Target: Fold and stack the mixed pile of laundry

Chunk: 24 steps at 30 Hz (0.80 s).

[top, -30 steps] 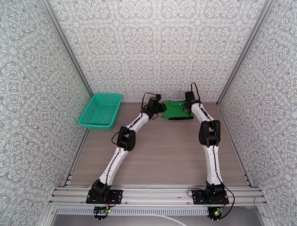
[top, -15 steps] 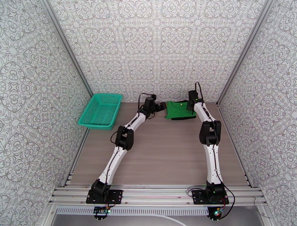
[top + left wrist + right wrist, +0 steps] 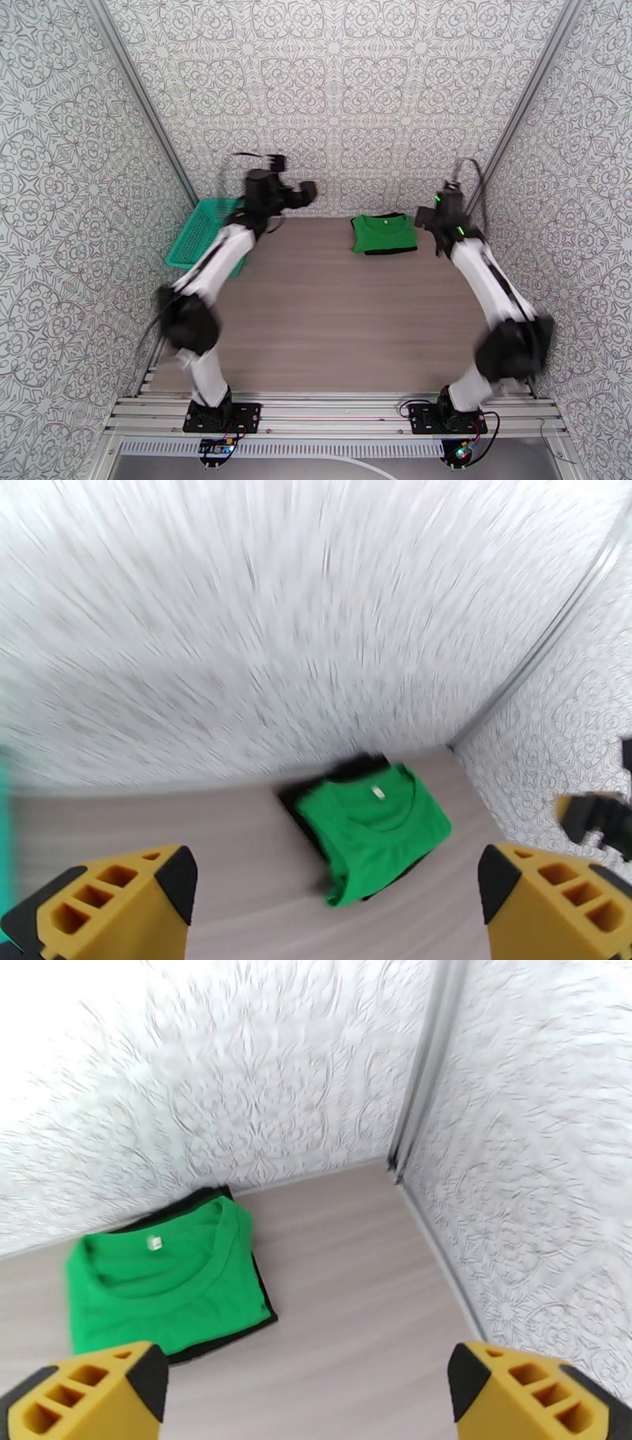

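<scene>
With the green shirt [image 3: 384, 234] folded atop the black shirt [image 3: 389, 252], the left fingers [image 3: 118, 894] and right fingers [image 3: 87, 1390], spread and empty, should lift away high without brushing them.

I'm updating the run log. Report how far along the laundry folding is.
Done, it seems: the green T-shirt lies folded on top of the black garment, stacked at the far edge of the table. In hand: nothing. The left gripper and right gripper are both open, empty and clear of the stack. Left: no loose laundry is visible, so the job looks finished.
</scene>
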### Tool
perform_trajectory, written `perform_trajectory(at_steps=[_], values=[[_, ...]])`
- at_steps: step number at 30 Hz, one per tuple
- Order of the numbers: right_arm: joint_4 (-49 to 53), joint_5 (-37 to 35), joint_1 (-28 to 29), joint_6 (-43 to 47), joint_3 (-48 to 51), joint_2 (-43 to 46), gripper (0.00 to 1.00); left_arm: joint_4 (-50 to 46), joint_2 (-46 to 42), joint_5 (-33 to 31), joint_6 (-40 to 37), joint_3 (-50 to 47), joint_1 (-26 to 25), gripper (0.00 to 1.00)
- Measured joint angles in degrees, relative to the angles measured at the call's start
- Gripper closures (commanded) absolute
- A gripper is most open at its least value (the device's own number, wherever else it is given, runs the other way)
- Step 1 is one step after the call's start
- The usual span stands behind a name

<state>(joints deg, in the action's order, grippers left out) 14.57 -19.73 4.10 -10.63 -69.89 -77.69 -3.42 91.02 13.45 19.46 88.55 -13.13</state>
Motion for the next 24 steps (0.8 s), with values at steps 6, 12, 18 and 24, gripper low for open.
perform_trajectory(at_steps=[6, 12, 18, 24], values=[[-27.26, 9.66, -0.04, 2.78, 38.47, 12.9, 0.04, 14.58, -21.49, -4.68, -3.58, -37.57, 12.7, 0.01], [-38.77, 11.04, -0.04, 4.68, 50.25, 5.6, 0.01, 22.16, -18.05, -8.98, -6.36, -64.37, 22.34, 0.01], [-52.02, 11.32, -0.39, 7.72, 46.36, -4.79, 0.01, 35.04, -7.8, -12.55, -10.91, -64.94, 22.14, 0.01], [-61.09, 11.47, -1.49, 8.13, 48.98, -9.31, 0.01, 37.94, -4.44, -11.98, -15.65, -60.08, 18.64, 0.01]])
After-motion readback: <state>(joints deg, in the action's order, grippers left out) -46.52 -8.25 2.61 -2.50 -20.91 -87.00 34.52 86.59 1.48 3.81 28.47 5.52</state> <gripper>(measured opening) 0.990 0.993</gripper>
